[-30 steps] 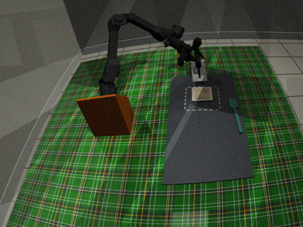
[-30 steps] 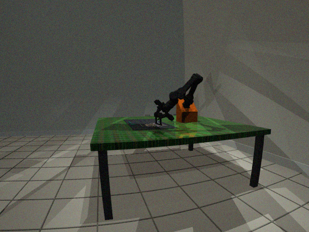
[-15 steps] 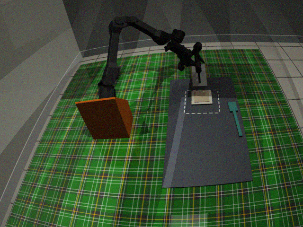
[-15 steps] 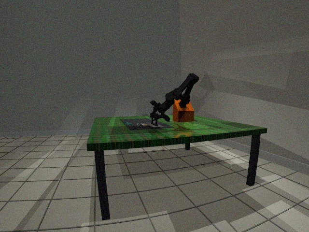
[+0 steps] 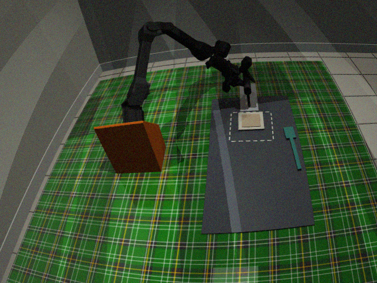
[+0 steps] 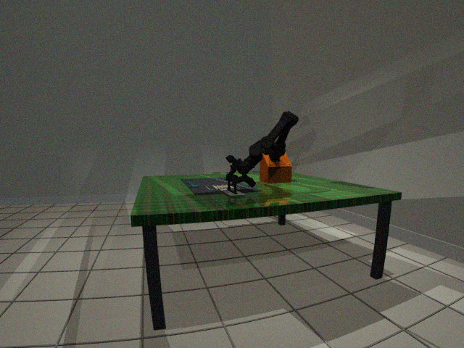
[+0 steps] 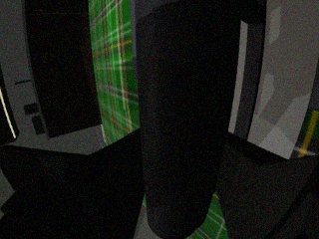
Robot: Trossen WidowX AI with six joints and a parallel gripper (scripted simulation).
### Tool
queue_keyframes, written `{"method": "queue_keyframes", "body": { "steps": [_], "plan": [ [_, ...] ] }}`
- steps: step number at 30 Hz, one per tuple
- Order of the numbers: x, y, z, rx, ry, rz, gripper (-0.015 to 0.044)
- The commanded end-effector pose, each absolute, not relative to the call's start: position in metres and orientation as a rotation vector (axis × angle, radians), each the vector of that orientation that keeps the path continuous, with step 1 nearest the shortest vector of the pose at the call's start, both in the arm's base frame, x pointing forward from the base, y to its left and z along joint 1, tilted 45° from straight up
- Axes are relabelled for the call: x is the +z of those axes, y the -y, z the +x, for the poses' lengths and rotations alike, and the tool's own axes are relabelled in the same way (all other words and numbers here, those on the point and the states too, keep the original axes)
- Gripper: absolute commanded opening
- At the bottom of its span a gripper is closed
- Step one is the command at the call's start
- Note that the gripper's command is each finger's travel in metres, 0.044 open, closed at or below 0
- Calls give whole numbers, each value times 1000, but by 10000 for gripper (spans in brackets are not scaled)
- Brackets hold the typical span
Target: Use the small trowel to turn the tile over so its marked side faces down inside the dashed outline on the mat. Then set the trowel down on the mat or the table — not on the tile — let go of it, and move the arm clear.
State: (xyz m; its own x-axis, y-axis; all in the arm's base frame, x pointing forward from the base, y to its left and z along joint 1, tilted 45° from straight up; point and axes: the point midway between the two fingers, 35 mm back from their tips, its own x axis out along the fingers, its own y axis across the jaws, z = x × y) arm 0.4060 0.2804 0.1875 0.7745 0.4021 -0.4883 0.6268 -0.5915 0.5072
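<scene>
We noted the gripper point(image 5: 247, 86) in the upper centre-right of the top view, just above the far edge of the dark grey mat point(image 5: 258, 188). Its fingers were clamped on the dark handle of the small trowel point(image 5: 249, 102), standing partly apart around it. The trowel's pale grey blade lay low at the mat's far edge, just above the dashed outline point(image 5: 251, 126), pointing toward the tile.

The tile point(image 5: 250, 120) lay flat inside the dashed outline, in its upper half, showing a tan face with a pale border. We could not tell from this whether the marked side was up or down.

A teal spatula-shaped tool point(image 5: 293, 147) lay on the right side of the mat, well apart from the tile and untouched.

In the wrist view, the handle point(image 7: 182, 114) filled the middle of the frame as a dark cylinder, with one finger point(image 7: 56, 60) as a dark panel at left.

In the exterior view, the arm point(image 6: 262, 148) reached from the orange base block point(image 6: 275, 169) down to the mat on the plaid-topped table point(image 6: 262, 204).
</scene>
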Motion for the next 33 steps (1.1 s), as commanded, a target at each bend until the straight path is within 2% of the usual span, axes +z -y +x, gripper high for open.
{"method": "queue_keyframes", "body": {
  "steps": [1,22,33],
  "plan": [
    [187,-281,408,-421,-746,2291,0],
    [170,-265,406,-422,-745,2290,0],
    [223,-261,408,-419,-745,2291,0]
  ]
}}
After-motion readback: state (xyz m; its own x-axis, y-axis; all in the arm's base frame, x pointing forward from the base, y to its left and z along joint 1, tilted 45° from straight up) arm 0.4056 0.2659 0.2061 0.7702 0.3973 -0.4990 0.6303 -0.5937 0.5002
